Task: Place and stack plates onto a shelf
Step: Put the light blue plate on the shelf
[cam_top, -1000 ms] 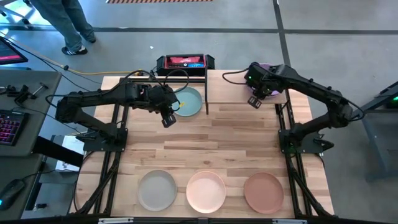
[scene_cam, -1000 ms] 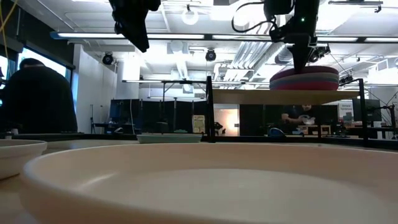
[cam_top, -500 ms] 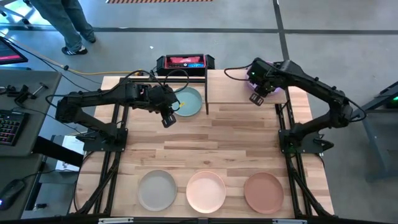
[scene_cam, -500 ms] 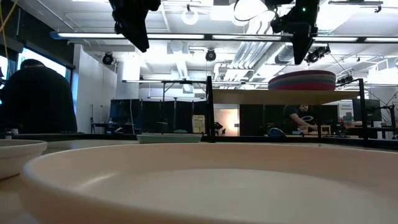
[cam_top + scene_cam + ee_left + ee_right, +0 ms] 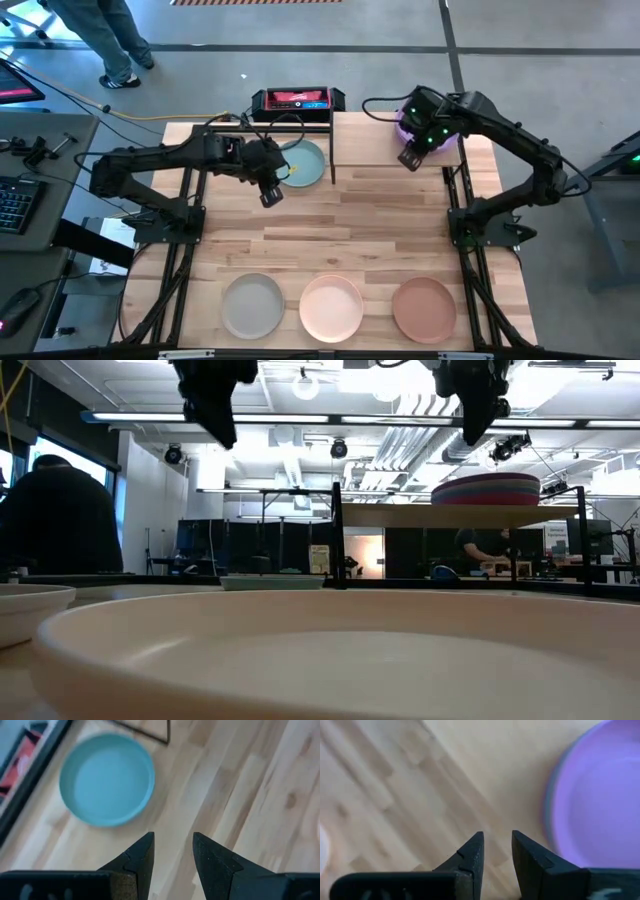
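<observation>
A stack of plates with the purple plate point(image 5: 404, 124) point(image 5: 600, 795) on top sits on the right part of the shelf point(image 5: 368, 140) point(image 5: 420, 515); in the low view the stack point(image 5: 487, 490) lies flat. My right gripper point(image 5: 409, 160) point(image 5: 472, 428) point(image 5: 497, 845) hovers open above the stack's left rim, clear of it. The pale teal plate point(image 5: 305, 165) point(image 5: 106, 779) point(image 5: 272, 582) rests on the table left of the shelf. My left gripper point(image 5: 270, 192) point(image 5: 173, 845) hangs open above the table, just near-left of the teal plate.
Three plates lie along the table's near edge: grey-beige point(image 5: 252, 306), a pale peach-cream one point(image 5: 331, 307) and terracotta point(image 5: 424, 307). Bare wood point(image 5: 330, 230) spans the middle. A red-and-black device point(image 5: 291, 99) sits at the far edge. A person point(image 5: 110, 40) stands beyond the table.
My right gripper has risen from the stack on the shelf and now hangs clear above it. The top of the stack, raised and uneven a second ago, has settled flat.
</observation>
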